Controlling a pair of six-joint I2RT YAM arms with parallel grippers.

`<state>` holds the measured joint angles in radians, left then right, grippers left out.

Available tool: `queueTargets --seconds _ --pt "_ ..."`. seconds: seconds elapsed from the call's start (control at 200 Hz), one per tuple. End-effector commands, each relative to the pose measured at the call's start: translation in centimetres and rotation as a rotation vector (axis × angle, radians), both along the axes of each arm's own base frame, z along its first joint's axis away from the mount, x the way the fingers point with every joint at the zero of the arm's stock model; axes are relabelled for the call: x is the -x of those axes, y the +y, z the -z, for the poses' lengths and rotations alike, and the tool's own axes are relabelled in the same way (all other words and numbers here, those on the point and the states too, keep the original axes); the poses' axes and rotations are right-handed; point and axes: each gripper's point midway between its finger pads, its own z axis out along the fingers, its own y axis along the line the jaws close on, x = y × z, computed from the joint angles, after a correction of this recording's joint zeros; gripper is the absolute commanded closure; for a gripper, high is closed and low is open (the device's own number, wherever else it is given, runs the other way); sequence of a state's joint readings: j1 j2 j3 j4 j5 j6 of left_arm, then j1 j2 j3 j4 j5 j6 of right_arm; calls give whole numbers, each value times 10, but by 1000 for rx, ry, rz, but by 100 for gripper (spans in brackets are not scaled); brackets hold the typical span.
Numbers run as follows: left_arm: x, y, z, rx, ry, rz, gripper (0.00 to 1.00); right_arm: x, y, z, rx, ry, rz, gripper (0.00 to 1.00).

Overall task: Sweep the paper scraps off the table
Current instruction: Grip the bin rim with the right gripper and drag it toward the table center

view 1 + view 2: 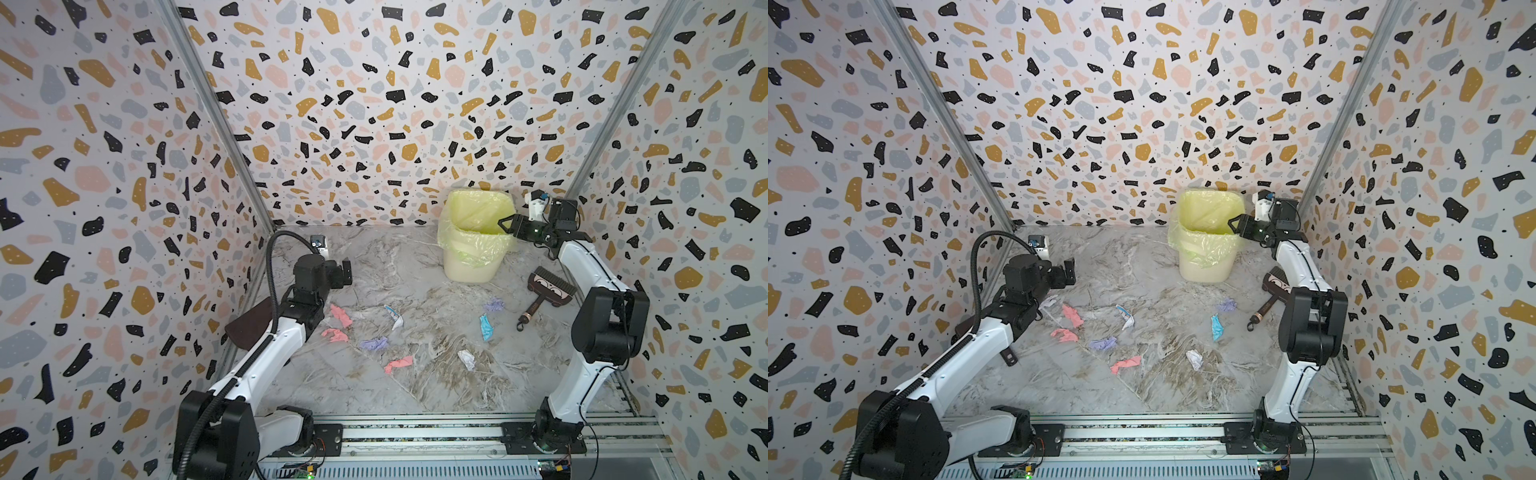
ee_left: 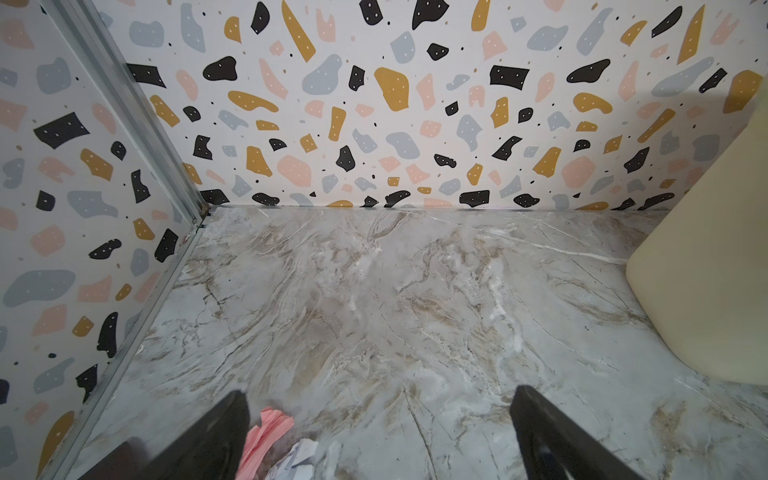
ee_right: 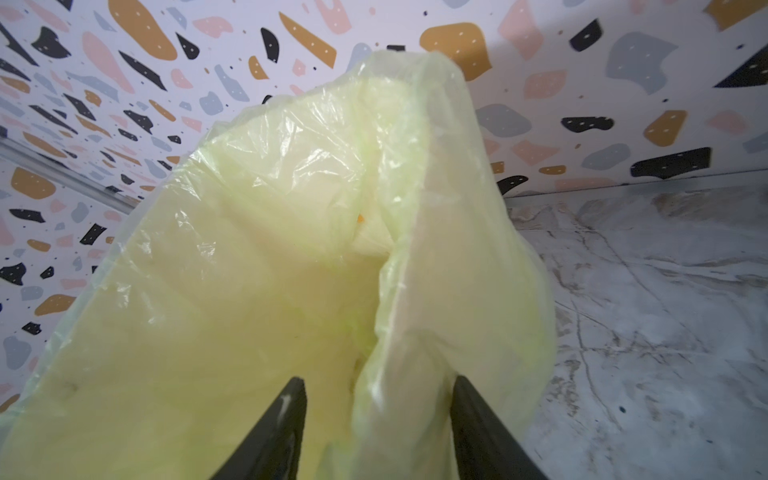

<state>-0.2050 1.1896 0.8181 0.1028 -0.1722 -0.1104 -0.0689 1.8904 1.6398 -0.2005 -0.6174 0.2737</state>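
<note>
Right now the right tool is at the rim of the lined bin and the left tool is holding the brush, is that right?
No: the left wrist view shows the left tool open and empty. The brush lies loose on the table. The right tool is at the rim of the lined bin.

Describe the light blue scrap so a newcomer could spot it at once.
Find the yellow-lined bin at the back right of the table. In front of it lies a lilac scrap, and just nearer the front is the light blue scrap, left of the brush handle. It is the only all-blue piece, narrow and elongated; its neighbours are lilac and white.
</note>
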Motion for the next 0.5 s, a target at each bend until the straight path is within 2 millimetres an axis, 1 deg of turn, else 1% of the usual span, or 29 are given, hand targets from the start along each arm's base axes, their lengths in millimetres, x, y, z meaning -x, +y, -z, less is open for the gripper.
queueTargets --seconds 0.0,0.145,0.3,0.496 --pt "7 -2 -13 -9 -30 21 0 6 21 -8 2 0 -79 43" --pt "12 -2 -12 2 -24 23 0 7 44 -8 2 11 -136 43" --pt "17 -3 -7 19 2 30 0 9 69 -9 1 17 -191 42" --pt "29 -4 1 42 27 37 0 14 105 0 6 41 -268 42"
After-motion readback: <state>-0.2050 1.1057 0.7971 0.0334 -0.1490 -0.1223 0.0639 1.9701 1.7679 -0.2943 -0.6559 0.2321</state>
